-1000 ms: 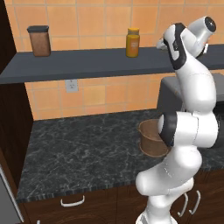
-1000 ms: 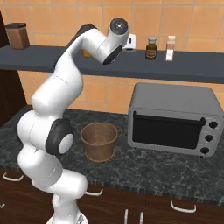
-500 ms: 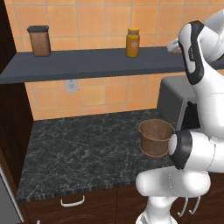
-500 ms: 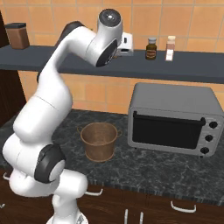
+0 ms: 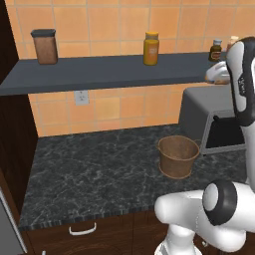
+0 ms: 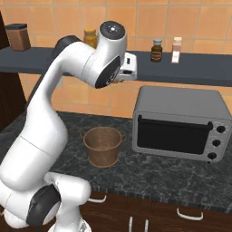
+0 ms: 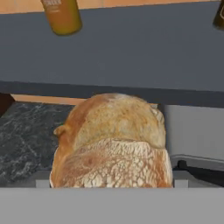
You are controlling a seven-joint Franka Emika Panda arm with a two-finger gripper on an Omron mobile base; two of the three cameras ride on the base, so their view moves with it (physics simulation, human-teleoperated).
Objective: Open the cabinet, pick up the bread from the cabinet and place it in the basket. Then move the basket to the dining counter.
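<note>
You are seeing the bread (image 7: 111, 144), golden-tan and flour-dusted, sitting close against the hand camera. The brown woven basket (image 5: 177, 156) is standing upright on the black marble worktop (image 5: 94, 169).

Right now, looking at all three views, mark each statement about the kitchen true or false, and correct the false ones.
1. The basket stands on the black speckled counter. True.
2. The bread lies in the basket. False: the claw holds it up in front of the shelf, and the basket looks empty.
3. A yellow-orange jar stands on the shelf. True.
4. The toaster oven has its door hanging open. False: the door is shut.
</note>
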